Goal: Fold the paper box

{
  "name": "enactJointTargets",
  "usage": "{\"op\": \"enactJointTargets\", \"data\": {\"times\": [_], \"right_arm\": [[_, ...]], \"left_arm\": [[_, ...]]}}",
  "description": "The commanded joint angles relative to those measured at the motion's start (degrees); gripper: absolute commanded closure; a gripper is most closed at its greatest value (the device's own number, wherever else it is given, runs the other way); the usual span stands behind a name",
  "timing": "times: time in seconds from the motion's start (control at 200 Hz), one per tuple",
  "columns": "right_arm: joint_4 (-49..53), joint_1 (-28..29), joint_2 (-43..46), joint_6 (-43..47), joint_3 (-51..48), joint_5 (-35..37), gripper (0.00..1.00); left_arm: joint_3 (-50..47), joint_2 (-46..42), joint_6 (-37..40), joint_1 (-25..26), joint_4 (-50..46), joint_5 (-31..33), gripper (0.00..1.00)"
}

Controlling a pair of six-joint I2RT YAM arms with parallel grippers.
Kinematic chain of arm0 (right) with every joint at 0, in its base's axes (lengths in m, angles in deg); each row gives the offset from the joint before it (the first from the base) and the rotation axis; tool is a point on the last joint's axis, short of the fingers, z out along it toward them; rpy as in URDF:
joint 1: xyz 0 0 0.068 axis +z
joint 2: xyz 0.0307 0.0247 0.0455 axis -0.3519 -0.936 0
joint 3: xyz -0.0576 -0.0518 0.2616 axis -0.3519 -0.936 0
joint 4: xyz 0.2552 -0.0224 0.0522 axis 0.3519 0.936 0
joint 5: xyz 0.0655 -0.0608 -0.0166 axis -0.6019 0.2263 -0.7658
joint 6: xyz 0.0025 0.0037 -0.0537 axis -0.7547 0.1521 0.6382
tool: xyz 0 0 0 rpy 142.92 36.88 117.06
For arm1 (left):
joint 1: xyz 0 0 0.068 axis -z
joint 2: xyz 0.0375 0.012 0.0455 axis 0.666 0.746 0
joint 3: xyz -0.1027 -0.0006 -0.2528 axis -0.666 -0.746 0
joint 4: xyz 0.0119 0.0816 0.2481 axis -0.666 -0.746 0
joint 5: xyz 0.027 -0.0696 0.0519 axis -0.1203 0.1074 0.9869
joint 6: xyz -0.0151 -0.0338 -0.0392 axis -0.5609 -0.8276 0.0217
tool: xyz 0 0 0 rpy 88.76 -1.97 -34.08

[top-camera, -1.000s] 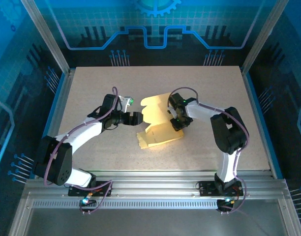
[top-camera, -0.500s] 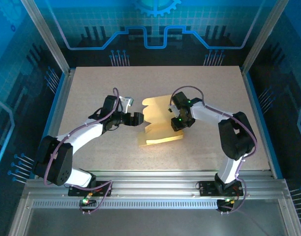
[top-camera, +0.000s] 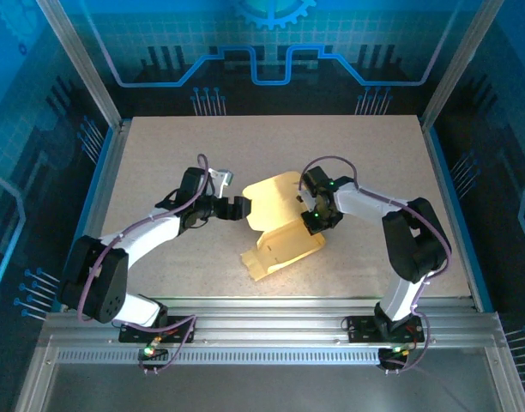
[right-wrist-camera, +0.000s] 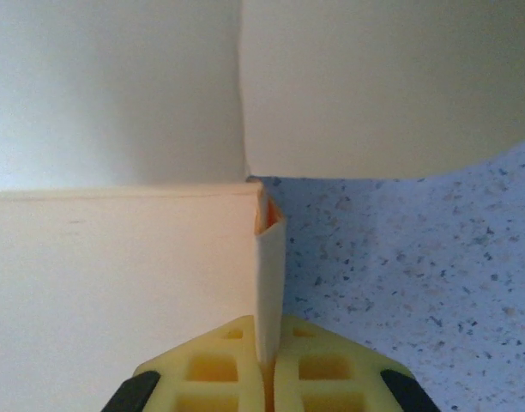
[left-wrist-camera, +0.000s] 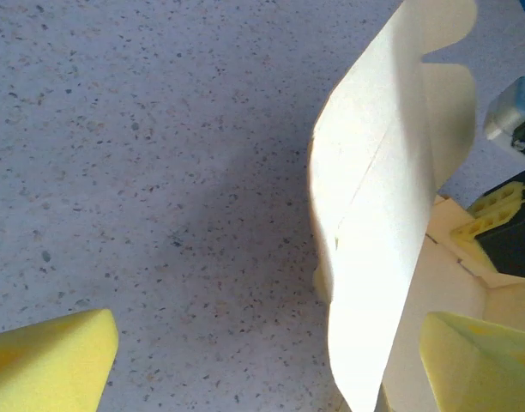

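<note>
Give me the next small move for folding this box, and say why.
Probably ease the open left gripper forward against the raised panel of the paper box, to fold it over: the right gripper is shut on a side flap, steadying the box.

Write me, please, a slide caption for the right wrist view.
The right gripper pinches a thin upright flap of the paper box edge-on above the speckled table.

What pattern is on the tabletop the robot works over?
Pale stone-like surface with fine dark speckles. The tabletop shows it best in the left wrist view.
</note>
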Motion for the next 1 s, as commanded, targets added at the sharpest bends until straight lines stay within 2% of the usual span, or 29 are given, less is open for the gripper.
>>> {"op": "enactJointTargets", "data": {"times": [0.0,0.075,0.23,0.325,0.59,0.996], "right_arm": [[-0.52,1.76,-0.08,-2.81,-2.04,7.31,1.00],[-1.78,3.14,0.14,-4.42,-1.63,12.07,1.00],[-1.78,5.64,-2.00,-5.99,0.85,22.43,1.00],[1.09,7.15,-5.28,-7.18,3.53,26.03,1.00],[8.82,12.78,-14.87,-16.49,8.24,28.00,1.00],[12.03,15.23,-22.84,-19.46,11.32,30.37,1.00]], "left_arm": [[-2.25,-2.01,-2.11,0.42,1.99,2.72,0.05],[-2.66,-2.71,-3.30,0.12,1.97,4.19,0.01],[-2.59,-2.66,-5.54,-1.39,1.18,4.34,0.01],[-2.82,-2.42,-6.44,-2.24,1.10,4.50,0.01],[-3.24,-2.42,-6.34,-3.45,1.91,4.35,0.01],[-4.57,-1.33,-6.53,-4.59,4.19,2.85,0.01]]}}
